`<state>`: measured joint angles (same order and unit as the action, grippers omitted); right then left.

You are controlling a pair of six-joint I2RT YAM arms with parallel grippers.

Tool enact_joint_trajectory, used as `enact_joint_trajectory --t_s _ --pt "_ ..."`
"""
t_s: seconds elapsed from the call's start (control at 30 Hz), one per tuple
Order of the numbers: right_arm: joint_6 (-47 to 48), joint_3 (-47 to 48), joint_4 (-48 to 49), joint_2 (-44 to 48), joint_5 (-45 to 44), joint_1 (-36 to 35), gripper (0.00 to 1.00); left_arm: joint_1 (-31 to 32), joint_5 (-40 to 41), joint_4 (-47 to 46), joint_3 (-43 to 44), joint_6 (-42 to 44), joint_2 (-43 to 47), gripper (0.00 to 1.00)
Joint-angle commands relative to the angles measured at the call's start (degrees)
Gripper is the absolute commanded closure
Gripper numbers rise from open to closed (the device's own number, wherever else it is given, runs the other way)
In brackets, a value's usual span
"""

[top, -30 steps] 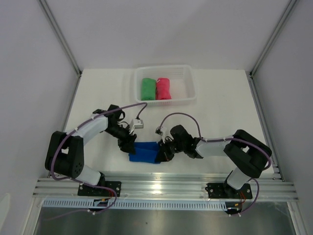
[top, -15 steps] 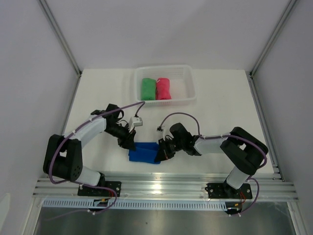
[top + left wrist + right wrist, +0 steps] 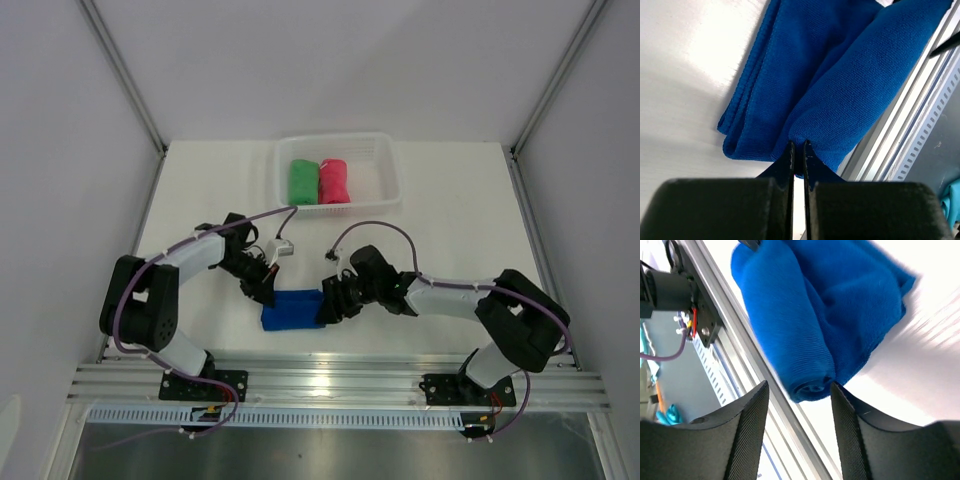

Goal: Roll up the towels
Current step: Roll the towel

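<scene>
Blue towel lies half rolled near the table's front edge, between both claws. Left claw pinches its end fold; right claw stands spread around the other end. With that end free, your roll may loosen or skew.

Left fingers pressed together — right fingers spread wide apart.

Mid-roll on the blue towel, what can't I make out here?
Left wrist view: left tool shut at the edge of the blue towel; whether cloth is pinched is unclear.
Right wrist view: right tool open beside the roll's end; towel's far end blurred.
Top view: both tools' tips hidden under their own wrists.
Top view: green towel and pink towel too small to judge tightness.
</scene>
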<state>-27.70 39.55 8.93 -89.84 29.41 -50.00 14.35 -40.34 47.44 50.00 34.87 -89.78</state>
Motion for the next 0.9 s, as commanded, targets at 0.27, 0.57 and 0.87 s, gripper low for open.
enact_joint_trajectory --t_s 0.27,0.57,0.87 --pt "10.6 7.3 -15.7 14.2 -18.1 -3.5 0.47 -0.2 8.3 -0.5 2.1 -2.3 -2.5 0.99" --pt "8.2 3.0 18.5 5.8 -5.6 -7.7 0.92 -0.2 8.4 -0.1 3.3 -2.5 -3.4 0.99" --pt "1.7 4.0 27.1 -8.6 -1.3 -4.9 1.0 -0.2 8.6 0.1 4.4 -2.8 -3.7 0.99"
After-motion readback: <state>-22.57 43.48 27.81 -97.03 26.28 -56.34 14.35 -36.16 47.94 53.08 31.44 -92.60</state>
